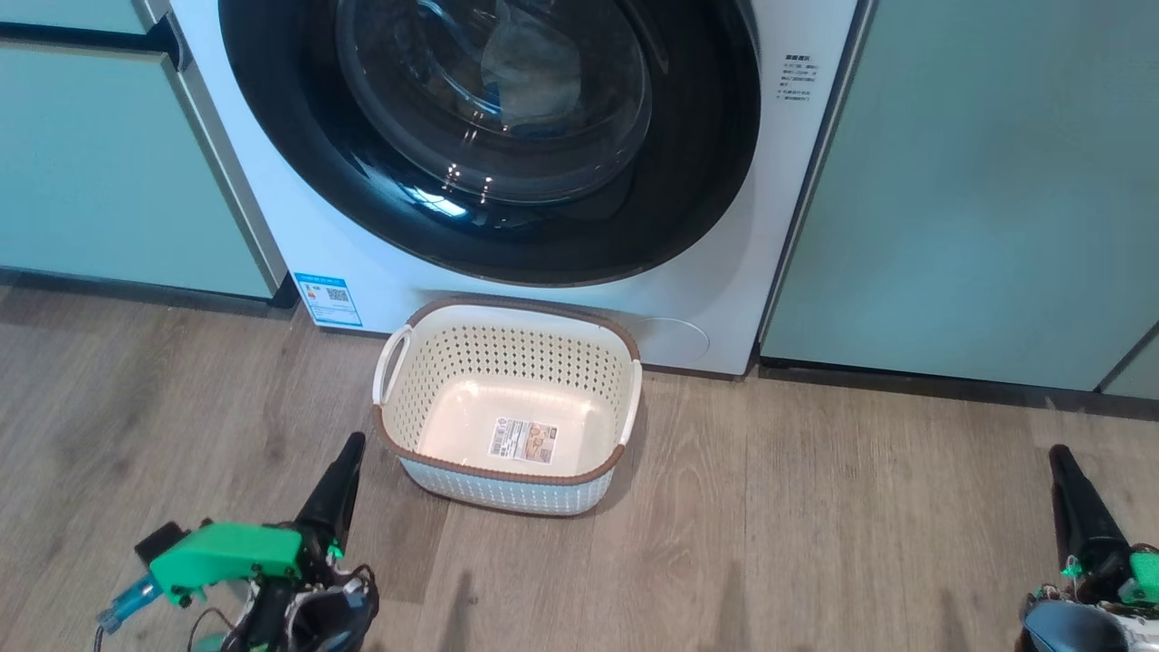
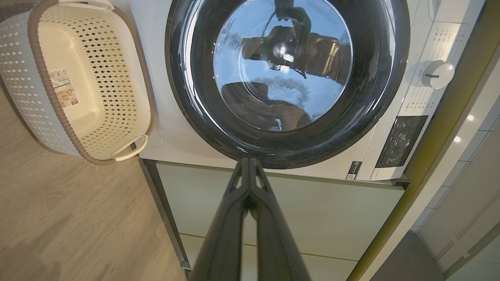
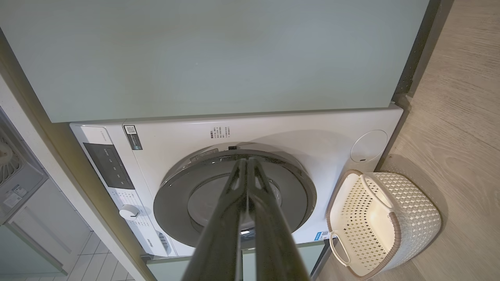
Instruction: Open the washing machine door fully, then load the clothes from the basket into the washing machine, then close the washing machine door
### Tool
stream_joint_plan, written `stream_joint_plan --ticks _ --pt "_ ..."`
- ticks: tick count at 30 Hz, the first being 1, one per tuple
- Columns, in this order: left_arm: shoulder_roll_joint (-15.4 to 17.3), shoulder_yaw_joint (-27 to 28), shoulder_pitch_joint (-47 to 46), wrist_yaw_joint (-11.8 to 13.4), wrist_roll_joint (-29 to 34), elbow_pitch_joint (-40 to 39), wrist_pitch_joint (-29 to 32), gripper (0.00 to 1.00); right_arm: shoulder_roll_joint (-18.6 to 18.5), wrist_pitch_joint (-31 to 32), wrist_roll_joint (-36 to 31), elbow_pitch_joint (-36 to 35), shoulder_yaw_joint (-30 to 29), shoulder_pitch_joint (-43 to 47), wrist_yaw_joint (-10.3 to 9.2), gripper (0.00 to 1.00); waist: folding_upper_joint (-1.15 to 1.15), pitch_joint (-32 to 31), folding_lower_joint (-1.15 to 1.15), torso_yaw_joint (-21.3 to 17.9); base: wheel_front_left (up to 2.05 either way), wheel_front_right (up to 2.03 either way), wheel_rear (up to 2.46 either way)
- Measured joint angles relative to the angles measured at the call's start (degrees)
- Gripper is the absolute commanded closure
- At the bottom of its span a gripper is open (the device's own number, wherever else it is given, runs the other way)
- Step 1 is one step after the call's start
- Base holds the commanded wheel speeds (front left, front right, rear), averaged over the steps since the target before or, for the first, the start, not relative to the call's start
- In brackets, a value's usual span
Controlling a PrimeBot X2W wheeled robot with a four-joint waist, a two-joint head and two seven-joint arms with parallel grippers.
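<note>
White front-loading washing machine (image 1: 715, 308). Round glossy black washing machine door (image 1: 272, 136) shut flat on its front. Pale clothes (image 1: 530, 68) dim behind door glass. Cream perforated basket (image 1: 507, 477), brown rim, upright just before machine's lower front, bottom label showing.

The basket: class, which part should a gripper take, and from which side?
The left white loop handle of the basket, from above: it stands clear of the wall, looks thin enough for jaws to span, and is nearest the left gripper.
</note>
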Motion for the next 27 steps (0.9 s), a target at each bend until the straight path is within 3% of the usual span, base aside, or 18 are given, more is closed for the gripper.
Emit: stream_joint_plan --ticks 27 --pt "-0.1 0.1 0.0 0.0 0.1 0.0 0.1 1.0 0.2 0.5 -0.1 0.0 -0.3 0.0 0.0 1.0 0.0 0.0 0.0 0.0 0.0 0.0 0.0"
